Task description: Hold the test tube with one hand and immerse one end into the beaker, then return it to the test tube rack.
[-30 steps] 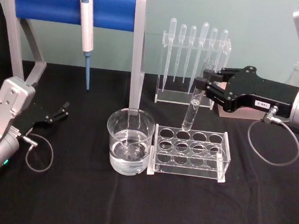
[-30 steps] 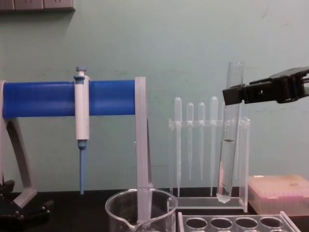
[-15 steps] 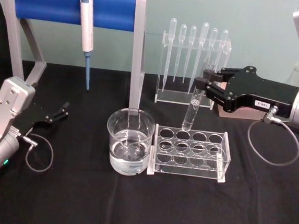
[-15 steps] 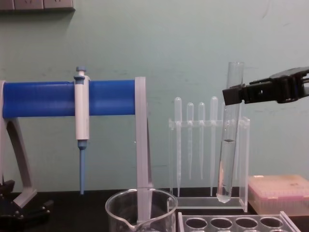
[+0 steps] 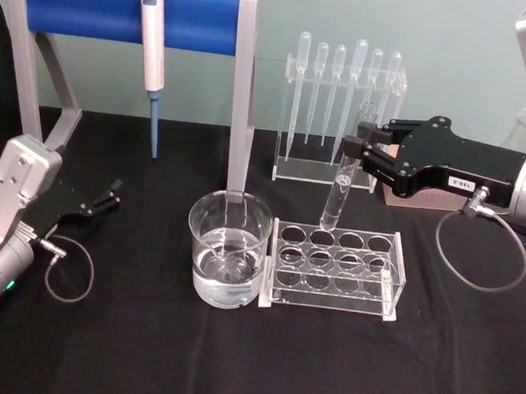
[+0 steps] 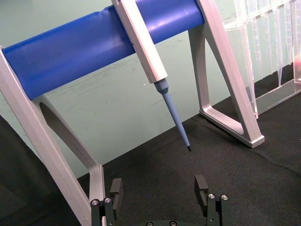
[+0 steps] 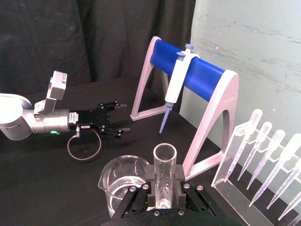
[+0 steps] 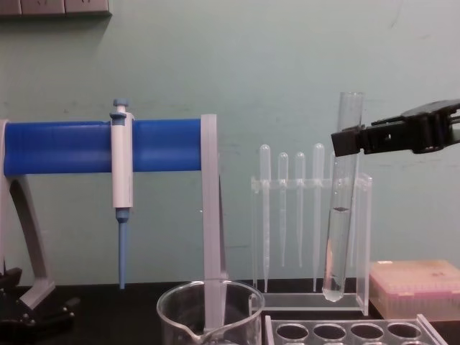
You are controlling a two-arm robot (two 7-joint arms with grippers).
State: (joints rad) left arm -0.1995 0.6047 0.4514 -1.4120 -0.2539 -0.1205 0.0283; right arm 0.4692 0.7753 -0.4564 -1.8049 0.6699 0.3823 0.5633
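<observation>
Black tablecloth (image 5: 230, 360) below; right claw (image 5: 352, 150) grips clear, perhaps part-filled test tube (image 5: 337, 192).

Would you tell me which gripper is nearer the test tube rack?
Right. The right gripper holds the test tube just above the test tube rack; the left gripper sits well to its left, beyond the beaker.
</observation>
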